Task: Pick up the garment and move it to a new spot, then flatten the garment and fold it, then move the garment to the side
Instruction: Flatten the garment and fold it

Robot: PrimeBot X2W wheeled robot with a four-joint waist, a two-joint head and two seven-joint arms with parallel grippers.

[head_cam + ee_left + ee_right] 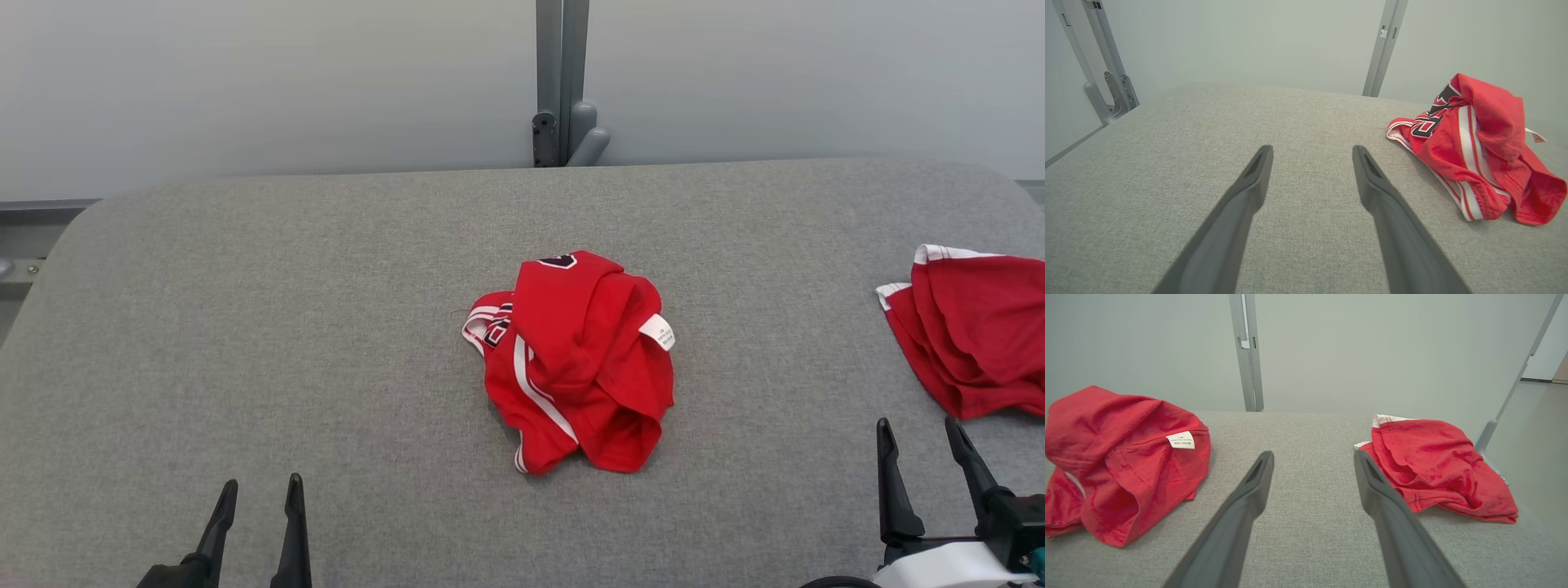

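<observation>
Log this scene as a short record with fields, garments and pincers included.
surface: grey table
target: crumpled red garment, mid-table, white label showing
other: second red garment, at the table's right edge
left pincer: open, empty, apart from the cloth
right pincer: open, empty

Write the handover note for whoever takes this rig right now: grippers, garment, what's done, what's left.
Left gripper: open, empty, over the table at its near edge.
Right gripper: open, empty, near a second red garment at the table's right edge.
Garment: crumpled heap mid-table, not gripped, white label showing.
Done: nothing visible yet.
Left: pick up, relocate, flatten, fold, move aside.
</observation>
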